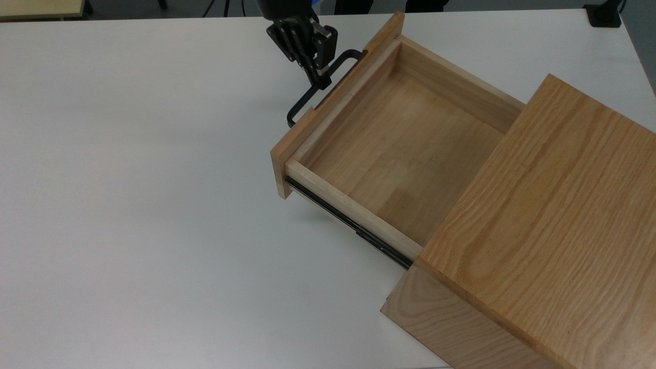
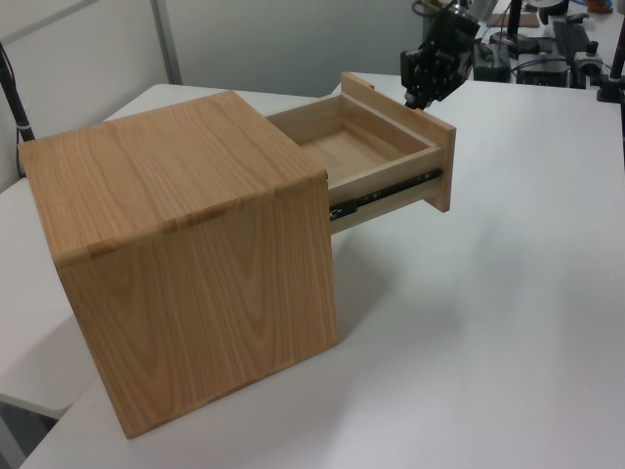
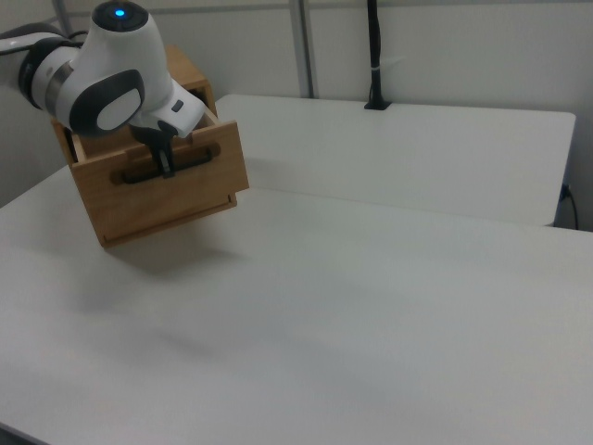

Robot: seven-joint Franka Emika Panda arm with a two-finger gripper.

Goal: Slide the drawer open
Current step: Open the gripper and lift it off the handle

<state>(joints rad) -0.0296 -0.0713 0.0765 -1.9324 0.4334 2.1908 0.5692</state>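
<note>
We see the drawer (image 1: 400,148) pulled well out of the cabinet (image 1: 543,230) over the white tabletop (image 1: 128,179), our claw (image 1: 319,77) clamped narrow on its black handle (image 1: 307,102).

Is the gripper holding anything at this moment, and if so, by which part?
Yes. The gripper is shut on the drawer, holding it by the black bar handle on the front panel, near the handle's middle in the top view.
</note>
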